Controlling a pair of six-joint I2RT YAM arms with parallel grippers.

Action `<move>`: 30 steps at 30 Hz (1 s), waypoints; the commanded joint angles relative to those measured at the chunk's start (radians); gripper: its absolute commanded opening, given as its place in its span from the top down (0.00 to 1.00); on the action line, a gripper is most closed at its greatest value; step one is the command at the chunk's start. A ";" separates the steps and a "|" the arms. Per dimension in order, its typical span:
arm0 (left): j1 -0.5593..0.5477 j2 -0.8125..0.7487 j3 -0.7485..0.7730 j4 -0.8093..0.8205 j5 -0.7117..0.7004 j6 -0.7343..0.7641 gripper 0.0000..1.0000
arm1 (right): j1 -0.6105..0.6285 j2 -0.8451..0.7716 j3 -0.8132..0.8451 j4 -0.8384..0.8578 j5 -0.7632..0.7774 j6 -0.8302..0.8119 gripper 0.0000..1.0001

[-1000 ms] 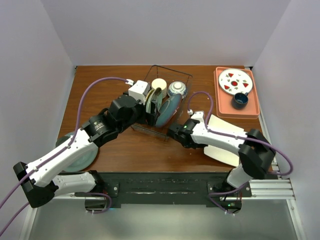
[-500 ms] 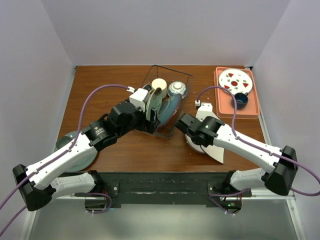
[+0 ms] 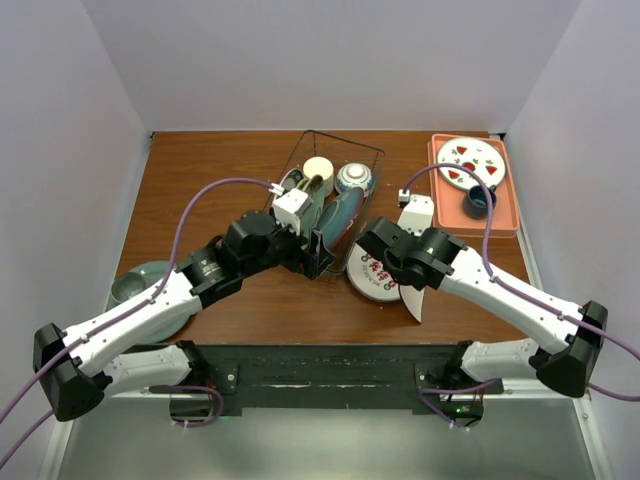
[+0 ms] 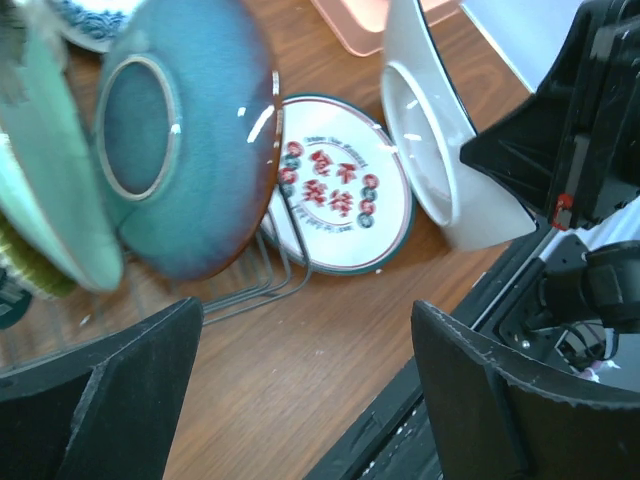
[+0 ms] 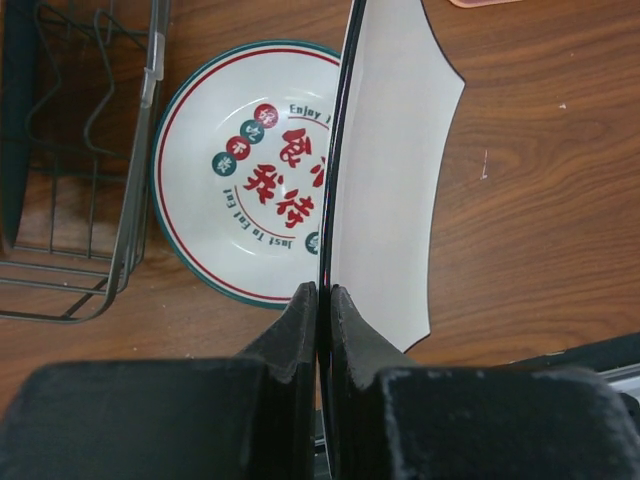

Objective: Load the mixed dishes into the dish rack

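My right gripper (image 5: pixel 322 300) has tipped the white square ceramic plate (image 5: pixel 385 170) up on edge, fingers clenched on its rim. That uncovers the round dark-rimmed white plate (image 5: pixel 245 170) beyond the fingertips. The dark wire dish rack (image 5: pixel 150 85) sits just left of them, and my left gripper (image 4: pixel 305 330) waits, released.

The square plate (image 5: pixel 385 150) in my black right gripper (image 5: pixel 322 292) is white with a thin dark edge. Left of it, the round plate (image 5: pixel 230 130) is white, red-lettered, with a green-and-red rim.
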 commanded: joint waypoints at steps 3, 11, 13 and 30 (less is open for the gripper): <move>-0.002 -0.018 -0.156 0.283 0.059 0.002 0.12 | 0.004 -0.043 0.120 -0.037 0.126 0.046 1.00; -0.036 -0.026 -0.239 0.483 0.024 0.020 0.12 | 0.004 -0.068 0.155 -0.054 0.150 0.037 1.00; -0.051 -0.018 -0.244 0.510 0.013 0.026 0.12 | 0.004 -0.075 0.166 -0.062 0.155 0.040 1.00; -0.188 0.057 -0.191 0.590 -0.038 0.054 0.12 | 0.003 -0.065 0.218 0.030 0.195 0.045 1.00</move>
